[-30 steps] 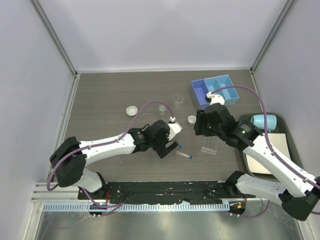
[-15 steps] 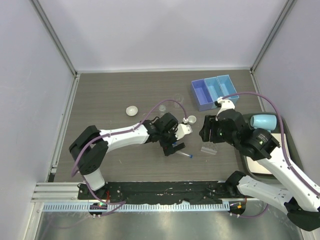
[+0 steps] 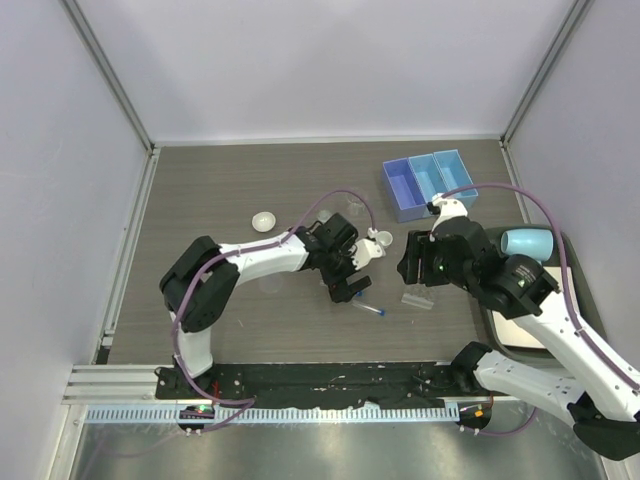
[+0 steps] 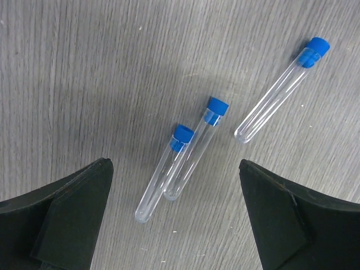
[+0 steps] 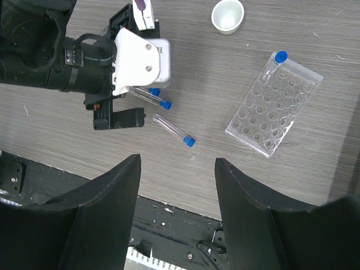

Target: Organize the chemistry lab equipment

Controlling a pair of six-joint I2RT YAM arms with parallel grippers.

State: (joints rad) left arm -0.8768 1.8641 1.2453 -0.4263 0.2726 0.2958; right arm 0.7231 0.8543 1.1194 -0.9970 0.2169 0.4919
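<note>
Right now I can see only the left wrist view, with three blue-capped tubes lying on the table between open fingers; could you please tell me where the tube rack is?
Observer: The clear tube rack lies flat on the table toward the right arm's side, beyond the lone tube that lies apart from the other two.
Operator: Thank you. Is anything in it?
Observer: One blue-capped tube sits in a corner hole; the other holes look empty.
Operator: Is the right arm holding anything?
Observer: No, the right gripper is open and empty, up above the table near the rack.
</note>
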